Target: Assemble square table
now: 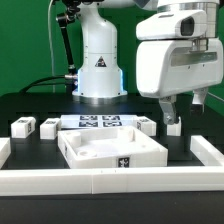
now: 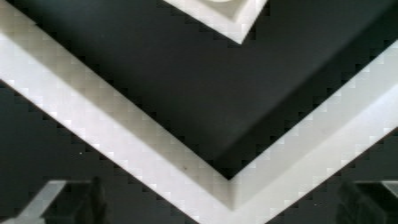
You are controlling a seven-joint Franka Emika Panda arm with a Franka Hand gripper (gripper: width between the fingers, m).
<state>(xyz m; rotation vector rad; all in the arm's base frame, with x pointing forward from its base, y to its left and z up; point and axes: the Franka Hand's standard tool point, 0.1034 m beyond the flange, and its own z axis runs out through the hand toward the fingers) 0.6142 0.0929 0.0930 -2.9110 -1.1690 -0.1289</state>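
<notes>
The white square tabletop (image 1: 105, 150) lies rim up at the front middle of the table, with a tag on its near side. Three short white legs (image 1: 22, 126) (image 1: 48, 125) (image 1: 147, 124) lie behind it. Another leg (image 1: 174, 125) stands toward the exterior view's right. My gripper (image 1: 184, 108) hangs above the border wall's corner, open, with nothing between its fingers. In the wrist view the gripper (image 2: 217, 205) is open, and a dim fingertip (image 2: 50, 200) shows at each lower edge. A white corner of the tabletop (image 2: 222, 12) pokes in at the far side.
A white border wall (image 1: 110, 183) runs along the front and up both sides; its corner (image 2: 107, 110) fills the wrist view as a wide V. The marker board (image 1: 100, 122) lies behind the tabletop. The robot base (image 1: 97, 65) stands at the back.
</notes>
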